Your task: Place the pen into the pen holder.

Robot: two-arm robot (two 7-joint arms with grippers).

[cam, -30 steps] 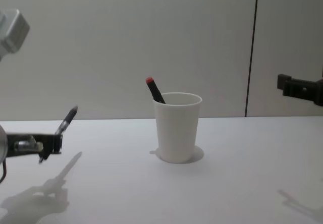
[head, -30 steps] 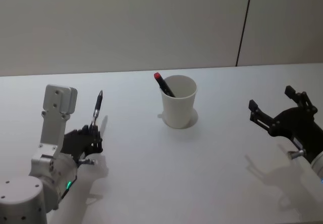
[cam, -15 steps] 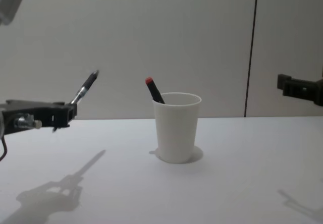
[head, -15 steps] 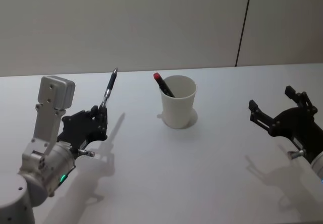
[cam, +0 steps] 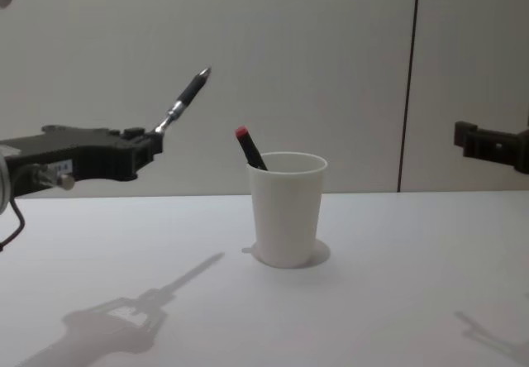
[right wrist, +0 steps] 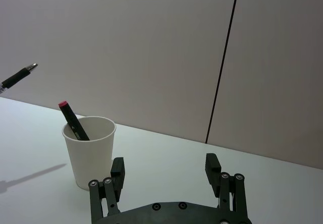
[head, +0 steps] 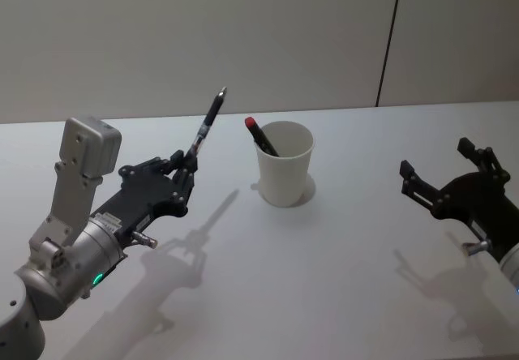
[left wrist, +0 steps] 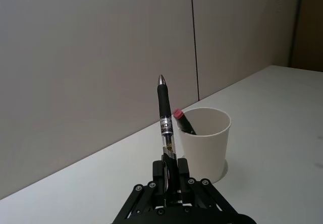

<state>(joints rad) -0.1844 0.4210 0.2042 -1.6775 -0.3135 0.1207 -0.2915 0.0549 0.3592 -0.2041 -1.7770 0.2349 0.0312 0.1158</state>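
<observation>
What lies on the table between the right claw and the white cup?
Nothing: the head view shows bare table between the right claw and the white cup. The left claw holds a pen aloft on the cup's other side.

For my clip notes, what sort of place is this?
Probably a robot test lab: a bare white table, a plain panelled wall, and the left gripper holding a pen near a paper cup; right gripper idle at right.

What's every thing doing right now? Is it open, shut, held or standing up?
left end effector: shut on the ballpoint pen, raised left of the paper cup.
ballpoint pen: held in the air, tilted, metal tip up.
paper cup: upright.
red-ended marker: leaning inside the paper cup.
right end effector: open, empty, off to the right.
</observation>
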